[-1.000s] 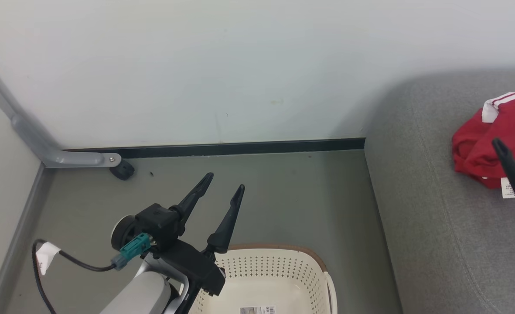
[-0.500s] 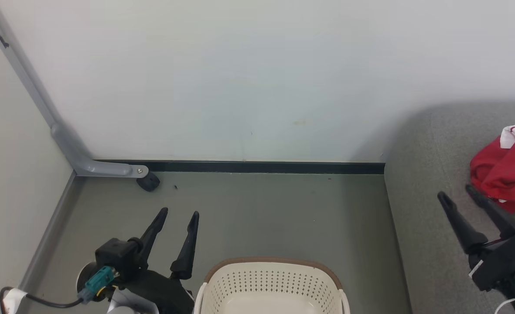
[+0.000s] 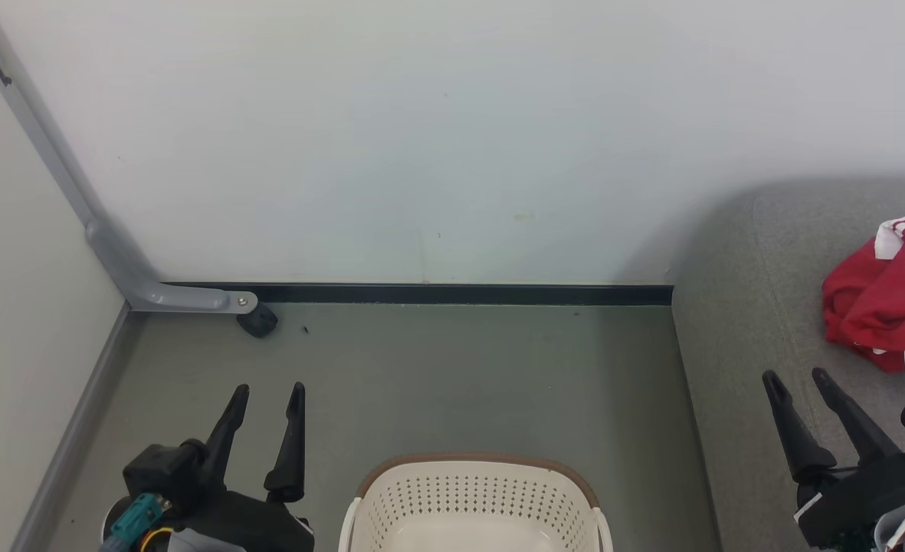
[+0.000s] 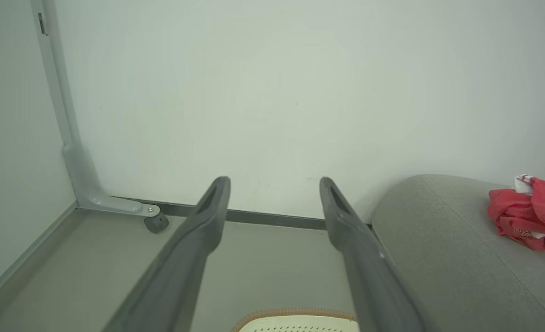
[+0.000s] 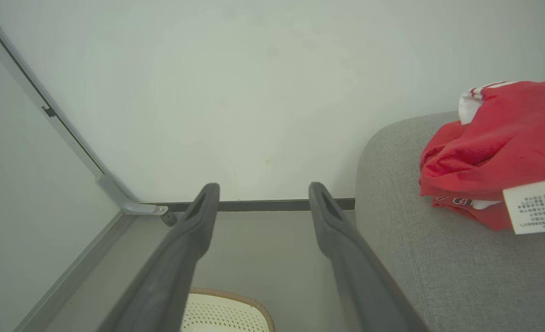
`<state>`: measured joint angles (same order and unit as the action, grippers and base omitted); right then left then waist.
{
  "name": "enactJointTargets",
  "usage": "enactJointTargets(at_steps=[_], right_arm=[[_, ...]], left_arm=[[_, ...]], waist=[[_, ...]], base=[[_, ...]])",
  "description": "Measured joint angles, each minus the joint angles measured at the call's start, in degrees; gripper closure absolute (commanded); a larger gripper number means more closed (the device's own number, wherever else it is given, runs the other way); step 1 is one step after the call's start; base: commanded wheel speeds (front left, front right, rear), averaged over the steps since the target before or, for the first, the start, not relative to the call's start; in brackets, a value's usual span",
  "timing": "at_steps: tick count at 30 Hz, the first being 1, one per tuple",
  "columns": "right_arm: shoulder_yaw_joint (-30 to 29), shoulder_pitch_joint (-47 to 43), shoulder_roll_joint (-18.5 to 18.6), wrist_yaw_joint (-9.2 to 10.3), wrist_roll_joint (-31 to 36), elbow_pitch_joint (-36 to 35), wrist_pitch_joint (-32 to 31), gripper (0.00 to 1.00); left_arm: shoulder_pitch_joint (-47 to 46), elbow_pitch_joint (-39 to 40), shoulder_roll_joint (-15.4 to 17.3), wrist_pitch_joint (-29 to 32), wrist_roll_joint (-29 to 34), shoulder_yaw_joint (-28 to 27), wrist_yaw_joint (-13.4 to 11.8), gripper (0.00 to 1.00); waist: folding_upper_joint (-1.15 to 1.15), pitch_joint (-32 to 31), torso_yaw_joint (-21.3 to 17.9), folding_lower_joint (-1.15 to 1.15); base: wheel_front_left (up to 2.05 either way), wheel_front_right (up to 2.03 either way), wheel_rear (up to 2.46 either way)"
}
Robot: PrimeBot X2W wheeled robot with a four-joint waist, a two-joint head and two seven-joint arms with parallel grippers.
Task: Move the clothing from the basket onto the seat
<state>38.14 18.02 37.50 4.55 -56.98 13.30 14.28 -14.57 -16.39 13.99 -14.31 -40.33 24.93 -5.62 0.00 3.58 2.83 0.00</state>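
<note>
The red clothing [image 3: 885, 299], a crumpled bundle with white striped trim and a white label, lies on the grey seat [image 3: 743, 368] at the far right; it also shows as clothing [image 4: 528, 214] and clothing [image 5: 494, 157] on the seat [image 5: 438, 258]. The cream perforated basket [image 3: 477, 498] with a brown rim stands on the floor at the bottom centre; the part of its inside that I see holds no fabric. My left gripper [image 3: 268, 392] is open to the left of the basket. My right gripper [image 3: 798, 376] is open over the seat, below the clothing, with nothing between its fingers.
A white wall with a dark baseboard [image 3: 452, 294] runs behind the grey floor. A grey metal leg with a black caster [image 3: 257, 320] stands in the left corner. A side panel [image 3: 8, 307] borders the left.
Both arms drew back toward me and lower in the head view. The right gripper came away from the clothing, which stays on the seat. The camera shifted between the earliest frame and now.
</note>
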Motion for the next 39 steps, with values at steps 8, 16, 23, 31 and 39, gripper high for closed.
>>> enactJointTargets(at_steps=[8, 16, 23, 31, 39], right_arm=[[-5.60, -4.42, -5.22, 0.57, 4.12, -0.13, 0.00, 0.00], [-9.02, -7.13, -9.70, 1.31, 11.40, -1.67, 0.00, 0.00], [-11.15, -9.35, -12.14, 1.72, 19.37, -3.53, 0.00, 0.00], [-13.91, -10.33, -14.28, 2.07, 24.57, -4.79, 0.01, 0.00], [-16.57, -10.57, -15.67, 2.07, 28.04, -5.67, 0.01, 0.00]], left_arm=[[0.39, 0.44, -1.36, 0.00, 3.25, -2.10, -0.99, 0.00], [3.76, 0.23, -3.25, 0.00, 5.81, -5.49, -1.37, 0.00], [4.58, 0.71, -5.08, 0.00, 9.80, -7.40, -1.45, 0.00], [5.77, 1.40, -7.22, 0.00, 12.77, -9.67, -1.45, 0.00], [6.88, 2.44, -8.29, 0.00, 14.72, -11.31, -1.49, 0.00]], waist=[[0.00, 0.46, -0.02, 0.00], [0.00, -0.27, -0.36, 0.00], [0.00, -0.31, -0.61, 0.00], [0.00, -0.10, -0.71, 0.00], [0.00, 0.53, -0.94, 0.00]], base=[[0.00, 0.00, 0.00], [0.00, 0.00, 0.00], [0.00, 0.00, 0.00], [0.00, 0.00, 0.00], [0.00, 0.00, 0.00]])
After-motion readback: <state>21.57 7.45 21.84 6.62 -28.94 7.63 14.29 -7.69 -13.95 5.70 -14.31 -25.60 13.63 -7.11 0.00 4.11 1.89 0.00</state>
